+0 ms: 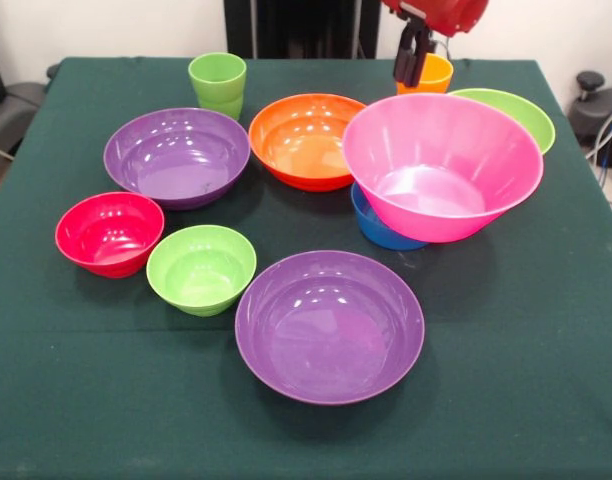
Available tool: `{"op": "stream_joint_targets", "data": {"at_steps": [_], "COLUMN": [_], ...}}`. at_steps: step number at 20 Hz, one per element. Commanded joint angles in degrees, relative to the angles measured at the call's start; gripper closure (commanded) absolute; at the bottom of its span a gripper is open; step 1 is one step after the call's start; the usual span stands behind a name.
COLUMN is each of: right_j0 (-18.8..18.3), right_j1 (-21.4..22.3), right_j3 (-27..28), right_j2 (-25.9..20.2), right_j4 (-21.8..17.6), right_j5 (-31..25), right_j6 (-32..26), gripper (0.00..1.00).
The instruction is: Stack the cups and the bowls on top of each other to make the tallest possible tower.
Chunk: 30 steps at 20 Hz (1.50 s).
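My gripper (412,58) hangs at the far side of the table, right at the left rim of the orange cup (436,76). The light green cup (217,84) stands upright at the far left. The huge pink bowl (441,165) leans tilted on the small blue bowl (374,230), which it mostly hides. A large lime green bowl (516,112) peeks out behind it. The large orange bowl (304,140) sits mid-table. One purple bowl (176,156) lies left, the other (329,326) in front. The small red bowl (109,233) and small lime green bowl (200,268) sit front left. No bowls are nested.
All things rest on a dark green tablecloth (546,380). The black pedestal (301,25) stands behind the far edge. Dark equipment shows beyond the table's right (598,105) and left (6,112) sides.
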<state>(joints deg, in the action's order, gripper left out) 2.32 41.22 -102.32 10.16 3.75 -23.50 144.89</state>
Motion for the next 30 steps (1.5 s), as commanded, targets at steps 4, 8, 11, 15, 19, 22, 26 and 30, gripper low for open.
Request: {"op": "stream_joint_targets", "data": {"at_steps": [4, 8, 11, 15, 19, 22, 26, 30], "right_j0": [0.6, 1.0, 0.9, 0.4, -0.1, -0.7, -0.2, -0.2], "right_j1": [-6.2, -7.6, -8.2, -9.1, -10.0, -10.4, -10.5, -11.9], "right_j3": [5.7, 6.7, 7.0, 7.1, 7.0, 6.8, 7.0, 7.2], "right_j2": [-4.0, -3.9, -4.0, -4.6, -5.0, -5.3, -4.5, -5.5], "right_j4": [-0.1, 0.0, -0.1, -0.4, -0.9, -1.3, -1.2, -0.8], "right_j5": [-1.0, -0.2, 0.4, 2.3, 4.4, 5.4, 5.3, 7.2], "right_j6": [3.3, 3.8, 3.7, 3.3, 2.9, 2.2, 2.5, 2.8], "gripper": [1.0, 1.0, 1.0, 1.0, 1.0, 1.0, 1.0, 1.0]}}
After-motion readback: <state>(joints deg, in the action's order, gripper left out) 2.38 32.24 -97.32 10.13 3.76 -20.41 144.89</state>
